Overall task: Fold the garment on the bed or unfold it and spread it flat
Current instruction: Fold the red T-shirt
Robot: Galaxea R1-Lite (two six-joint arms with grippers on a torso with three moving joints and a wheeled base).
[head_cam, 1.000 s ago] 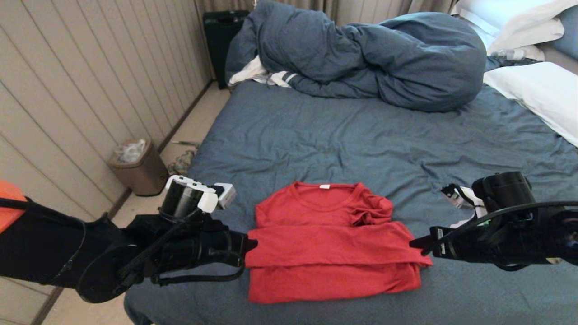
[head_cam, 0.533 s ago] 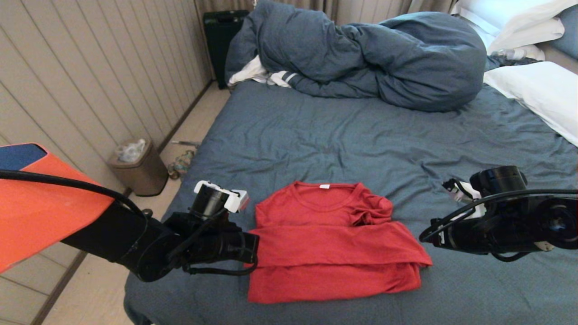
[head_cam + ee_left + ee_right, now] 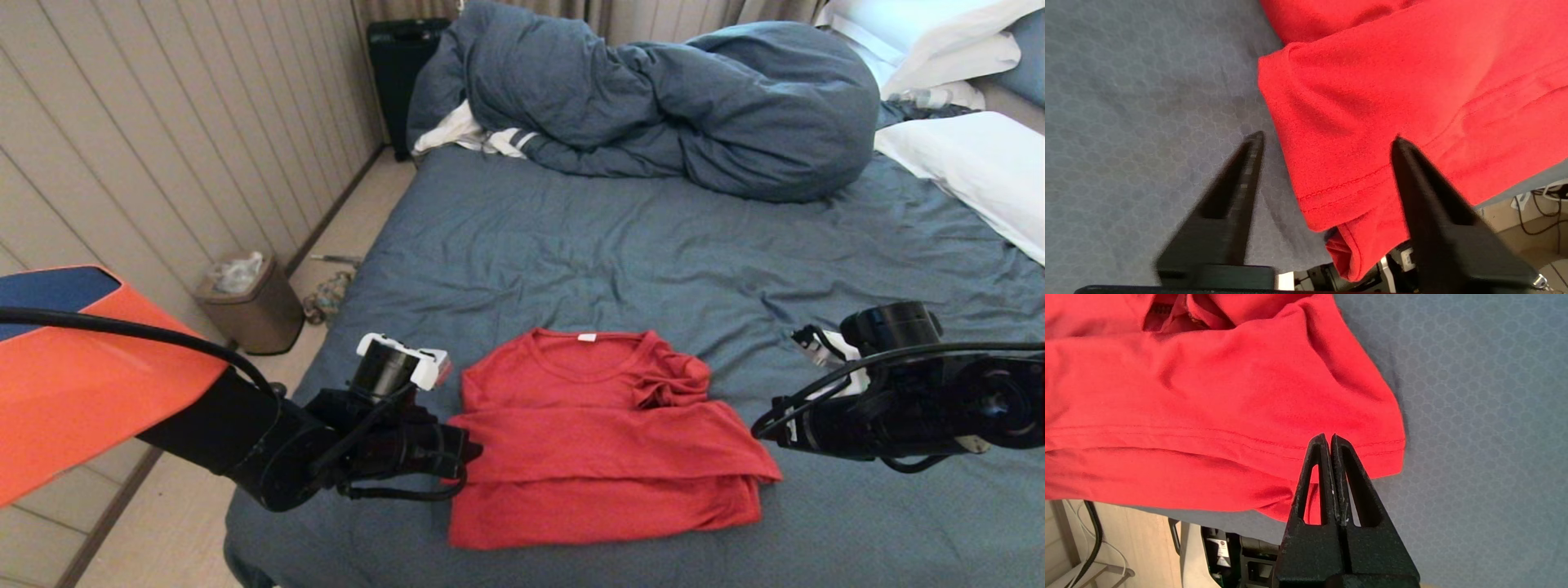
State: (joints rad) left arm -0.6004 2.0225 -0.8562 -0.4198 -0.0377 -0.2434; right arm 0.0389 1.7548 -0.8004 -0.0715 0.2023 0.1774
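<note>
**A:** Where's the T-shirt (image 3: 600, 441) sitting at the moment?

**B:** It's laid on the bed (image 3: 653, 253), close to the near edge, folded over into a stack of layers with the collar turned toward the bunched-up duvet (image 3: 653, 106). No lettering can be seen, only plain red fabric.

**A:** And the claws?

**B:** The left gripper (image 3: 1327, 143) is parked at the shirt's left edge. Its fingers (image 3: 1237, 179) are spread wide, one over the sheet and the other over the hemmed corner, and nothing is pinched between them. The right gripper (image 3: 1327, 437) is held over the shirt's right corner, tips pressed tight together. No fabric is caught in it, as far as can be seen.

**A:** Anything else near the shirt?

**B:** A small bin (image 3: 249, 302) is seen on the floor, well to the shirt's left.
</note>
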